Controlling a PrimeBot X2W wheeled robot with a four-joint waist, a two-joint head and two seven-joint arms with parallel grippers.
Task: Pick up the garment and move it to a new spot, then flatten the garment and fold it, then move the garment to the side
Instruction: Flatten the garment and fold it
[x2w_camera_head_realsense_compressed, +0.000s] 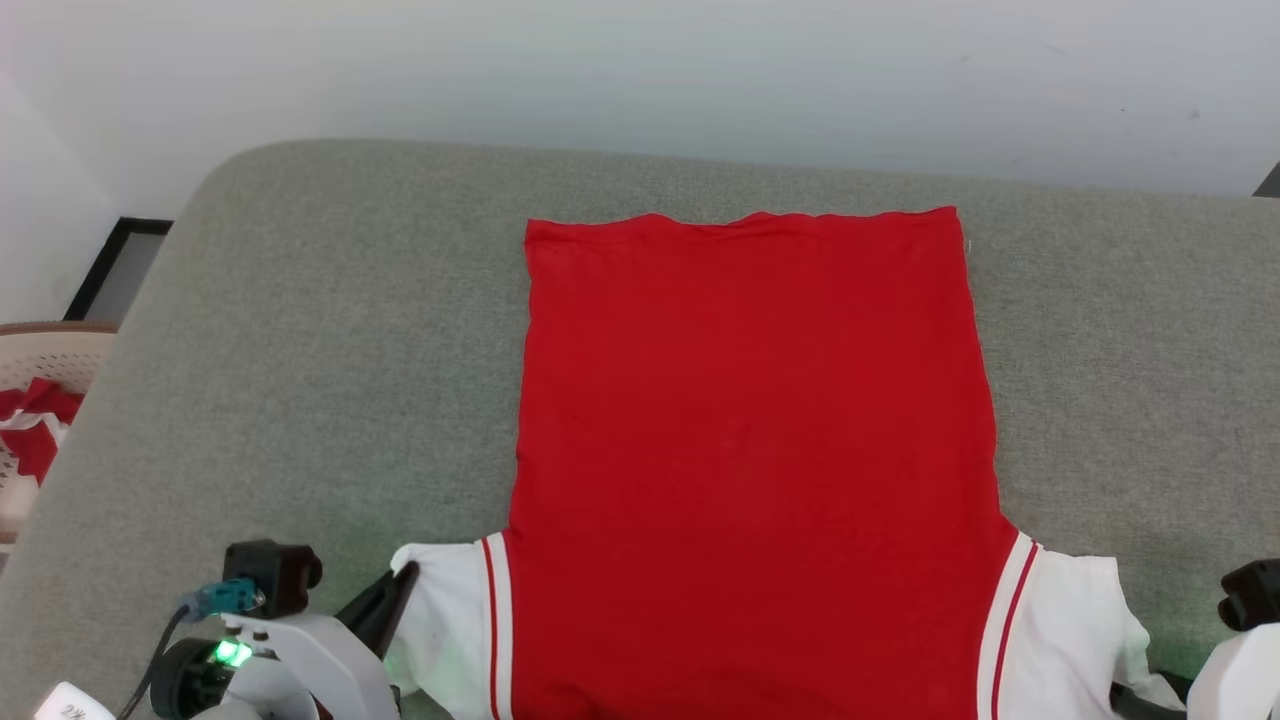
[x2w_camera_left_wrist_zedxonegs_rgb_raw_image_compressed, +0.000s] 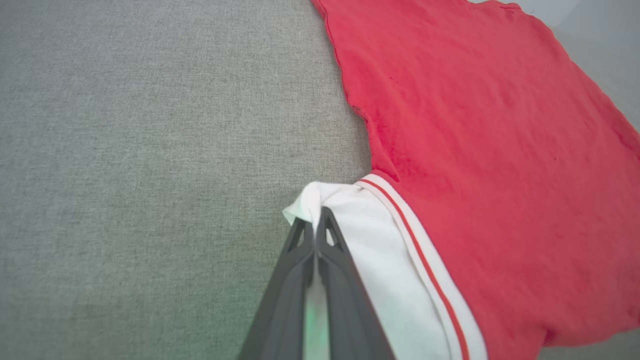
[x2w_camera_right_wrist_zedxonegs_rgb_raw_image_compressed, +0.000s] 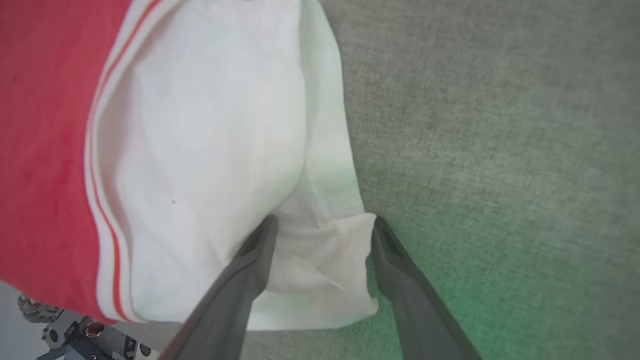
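The garment lies spread flat on the grey padded surface, plain red side up, hem at the far end and white sleeves at the near edge. My left gripper is shut on the outer tip of the left white sleeve; its fingers are pressed together with cloth pinched at their tips. My right gripper is open, its fingers spread apart on either side of the loose corner of the right white sleeve, which lies flat on the surface between them.
A pale woven basket holding red and white cloth stands off the surface's left edge. A white wall runs behind the surface, with a dark frame at its foot. Bare grey surface lies left and right of the garment.
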